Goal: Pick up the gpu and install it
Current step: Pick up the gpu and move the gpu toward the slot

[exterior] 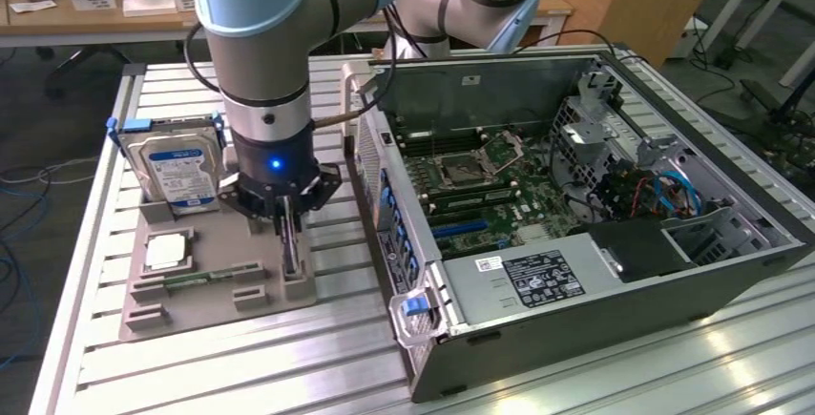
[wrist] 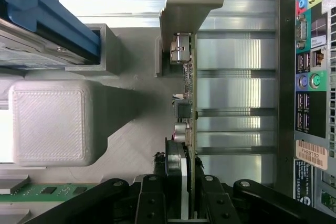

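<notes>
The gpu point(exterior: 292, 255) stands edge-on in a slot of the grey fixture tray point(exterior: 223, 234), beside the open computer case point(exterior: 713, 272). My gripper point(exterior: 288, 217) comes down on it from above. In the wrist view the gpu point(wrist: 185, 103) is a thin board with small components, one end against a grey bracket point(wrist: 184, 3). My gripper point(wrist: 184, 205) has its black fingers pressed against both faces of the card's near end. The card still rests in its slot. The motherboard's blue slots point(exterior: 461, 228) lie inside the case.
A silver hard drive with a blue-white label point(exterior: 178, 172) stands at the tray's far end, its blue rail point(wrist: 52, 22) close to the gripper. A green memory stick point(exterior: 204, 277) and a processor point(exterior: 168, 253) lie on the tray. The case's rear ports point(wrist: 310, 77) are close beside the card.
</notes>
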Controlling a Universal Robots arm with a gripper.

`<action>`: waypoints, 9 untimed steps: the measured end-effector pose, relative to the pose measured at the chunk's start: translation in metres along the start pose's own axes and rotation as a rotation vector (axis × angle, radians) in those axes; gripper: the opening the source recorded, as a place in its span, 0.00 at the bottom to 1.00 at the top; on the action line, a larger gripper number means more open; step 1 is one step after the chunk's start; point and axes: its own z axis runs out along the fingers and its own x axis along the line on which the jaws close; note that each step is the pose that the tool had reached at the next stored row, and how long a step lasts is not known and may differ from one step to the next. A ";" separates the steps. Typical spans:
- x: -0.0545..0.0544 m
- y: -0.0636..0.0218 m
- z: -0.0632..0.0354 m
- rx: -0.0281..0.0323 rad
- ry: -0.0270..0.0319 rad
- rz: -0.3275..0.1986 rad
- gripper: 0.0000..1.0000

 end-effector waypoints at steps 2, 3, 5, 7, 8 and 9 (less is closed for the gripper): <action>0.000 0.0001 -0.0020 0.0000 0.0000 0.000 0.28; 0.000 0.0002 -0.0028 0.0000 0.0000 0.000 0.28; 0.000 0.0002 -0.0045 0.0000 0.0000 0.000 0.28; 0.000 0.0003 -0.0061 0.0000 0.0000 0.000 0.28; 0.000 0.0004 -0.0072 0.0000 0.0000 0.000 0.28; 0.000 0.0004 -0.0083 0.0000 0.0000 0.000 0.28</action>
